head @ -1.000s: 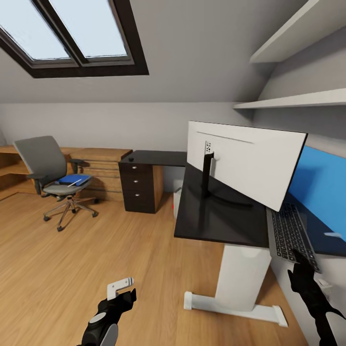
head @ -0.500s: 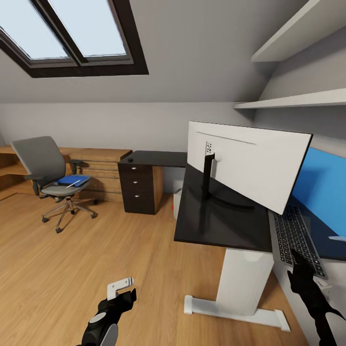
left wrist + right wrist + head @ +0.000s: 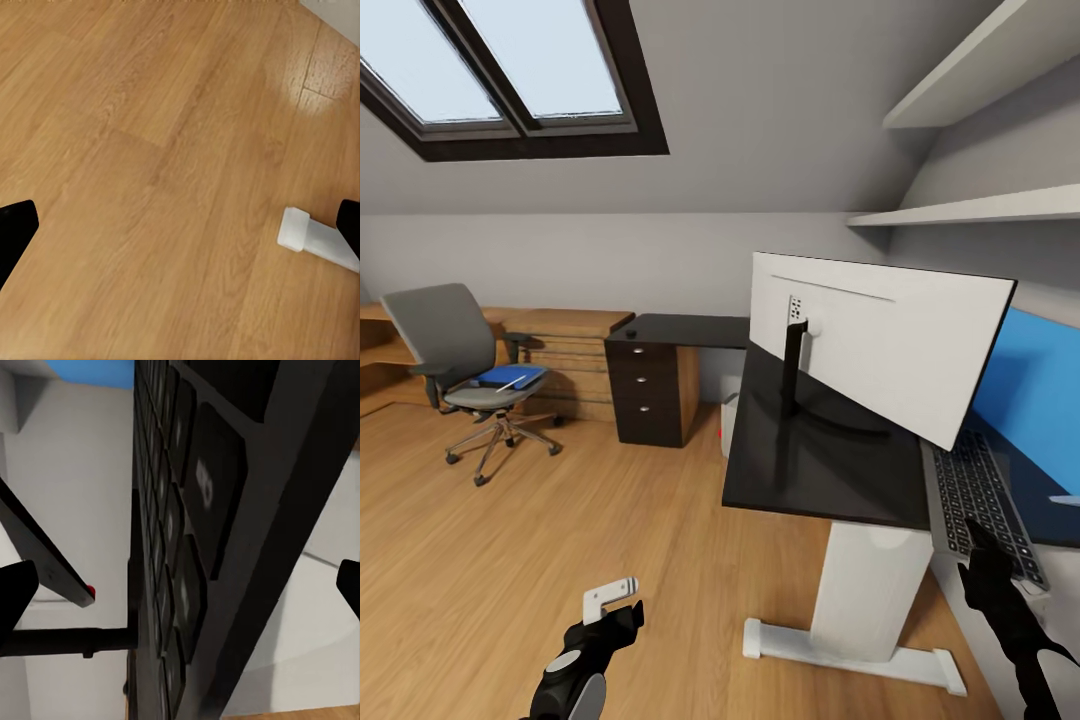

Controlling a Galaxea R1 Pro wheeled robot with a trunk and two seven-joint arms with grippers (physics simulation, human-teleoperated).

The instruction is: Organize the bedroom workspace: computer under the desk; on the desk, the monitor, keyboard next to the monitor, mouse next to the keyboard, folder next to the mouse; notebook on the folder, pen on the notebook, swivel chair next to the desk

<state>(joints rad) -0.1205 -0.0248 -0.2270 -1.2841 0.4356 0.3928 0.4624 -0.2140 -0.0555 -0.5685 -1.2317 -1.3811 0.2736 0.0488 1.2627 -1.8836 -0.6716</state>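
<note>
The monitor (image 3: pixel 880 340) stands on the black desk (image 3: pixel 810 460) with its white back toward me. The grey keyboard (image 3: pixel 982 505) lies along the desk's right side, its near end past the edge. My right gripper (image 3: pixel 982 540) is at that near end; in the right wrist view the keyboard (image 3: pixel 187 547) sits between its fingers (image 3: pixel 15 592), which stand wide apart, open. My left gripper (image 3: pixel 615 598) hangs open low over the floor. The grey swivel chair (image 3: pixel 445 340) stands far left with a blue folder (image 3: pixel 510 377) on its seat and a white pen (image 3: pixel 513 381) on top.
A dark drawer unit (image 3: pixel 650 385) stands against the back wall with a small black object (image 3: pixel 631 332) on top. A white box (image 3: pixel 729 415) sits on the floor behind the desk. The desk's white foot (image 3: pixel 315 240) lies on the wooden floor. Wall shelves (image 3: pixel 970 210) hang upper right.
The whole picture has shifted slightly, so the camera moved. The keyboard's near end now reaches further past my right gripper. The left gripper looks unchanged.
</note>
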